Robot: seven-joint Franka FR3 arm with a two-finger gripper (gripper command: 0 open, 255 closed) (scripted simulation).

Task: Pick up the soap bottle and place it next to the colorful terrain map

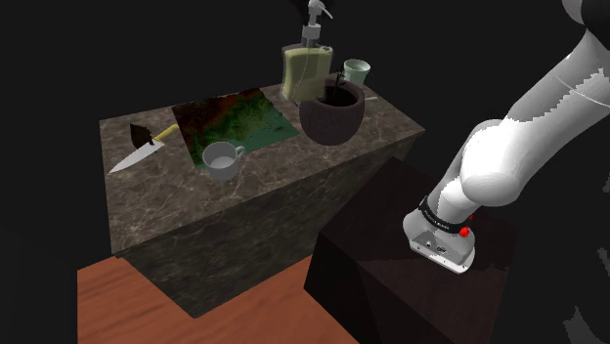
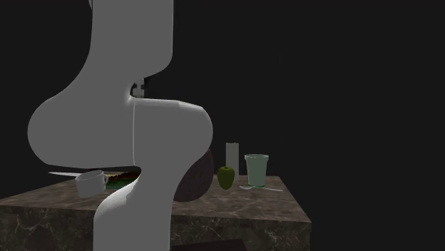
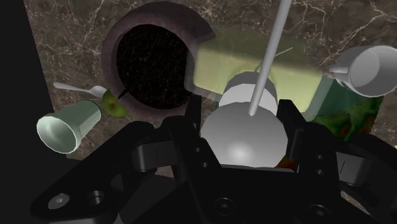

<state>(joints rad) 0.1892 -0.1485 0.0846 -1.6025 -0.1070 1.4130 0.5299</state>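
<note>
In the shoulder view, the white arm climbs from its stand at lower right, bends at the elbow and leaves the frame at upper right. Above the desk the yellow-green soap bottle hangs upright from the pincer just behind the dark bowl, which hides part of its base. The colorful terrain map lies left of the bowl.

In the second exterior view, the arm's bulk covers most of the bowl.

In the wrist view, the pincer pinches the bottle's grey pump cap, one black finger on each side. The bottle's body lies beside the bowl.
</note>
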